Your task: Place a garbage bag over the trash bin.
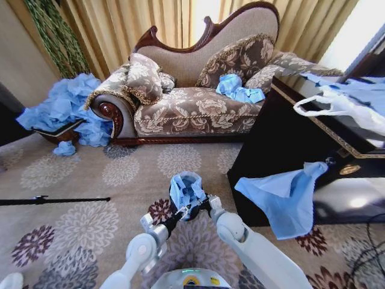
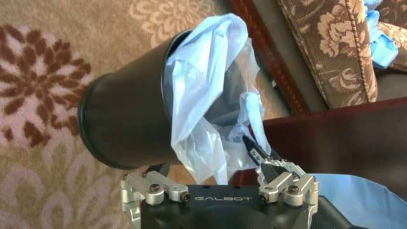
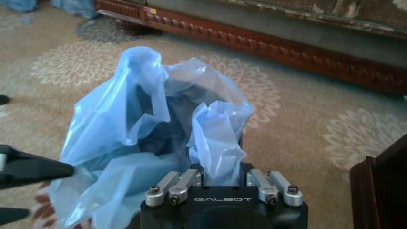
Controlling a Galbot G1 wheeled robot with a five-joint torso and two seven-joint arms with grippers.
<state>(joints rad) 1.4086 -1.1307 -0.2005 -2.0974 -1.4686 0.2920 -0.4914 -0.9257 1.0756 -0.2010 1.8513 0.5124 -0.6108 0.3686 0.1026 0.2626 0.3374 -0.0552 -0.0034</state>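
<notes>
The small black trash bin (image 2: 121, 119) stands on the patterned carpet just in front of me. A light-blue garbage bag (image 1: 185, 188) is bunched over its mouth, part tucked inside and part standing up above the rim (image 3: 137, 109). My left gripper (image 2: 207, 160) is at the bin's near rim, open, with a fold of the bag (image 2: 203, 105) hanging between its spread fingers (image 2: 254, 149). My right gripper (image 3: 216, 164) is close beside it at the rim, closing on a fold of the bag; its fingertips are hidden by plastic. Both grippers meet at the bin (image 1: 191, 211).
A floral sofa (image 1: 198, 105) stands behind with a blue bag (image 1: 237, 89) on its seat. A heap of blue bags (image 1: 66, 108) lies at the left. A dark cabinet (image 1: 283, 138) at the right carries a draped blue bag (image 1: 283, 198) and a white handled bag (image 1: 337, 105). A black rod (image 1: 54, 200) lies on the carpet.
</notes>
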